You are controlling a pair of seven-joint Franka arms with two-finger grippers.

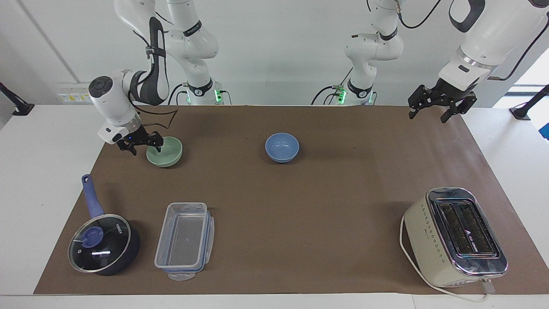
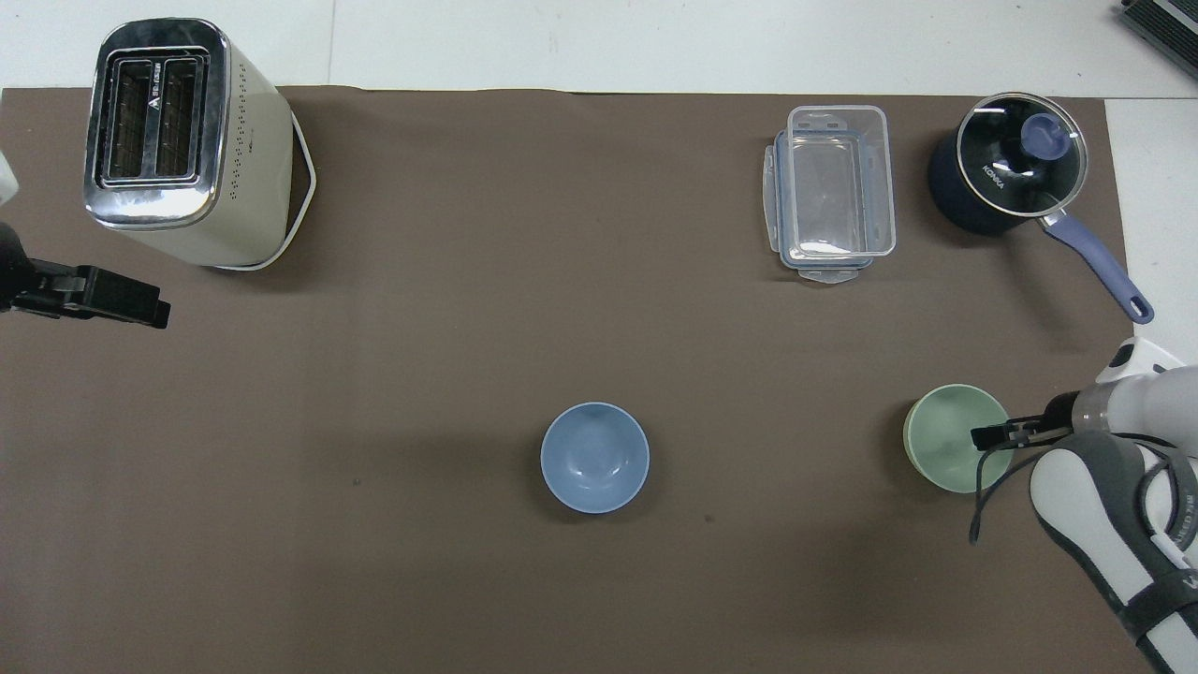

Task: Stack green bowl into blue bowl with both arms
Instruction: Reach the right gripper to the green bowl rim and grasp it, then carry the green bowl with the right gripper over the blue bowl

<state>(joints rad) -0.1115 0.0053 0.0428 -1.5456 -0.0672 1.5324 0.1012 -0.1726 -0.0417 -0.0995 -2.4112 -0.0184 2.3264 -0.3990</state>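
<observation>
Right hand (image 1: 144,143) open, fingers straddling green bowl (image 1: 165,152) rim at right arm's end of table (image 1: 300,193). Blue bowl (image 1: 282,147) mid-table, bare mat between. Left hand (image 1: 439,105) open, waits over mat edge.

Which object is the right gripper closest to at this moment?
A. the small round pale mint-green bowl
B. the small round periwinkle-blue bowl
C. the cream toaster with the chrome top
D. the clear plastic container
A: the right gripper is at the rim of the small round pale mint-green bowl, at the right arm's end of the table, well away from the other objects.
</observation>
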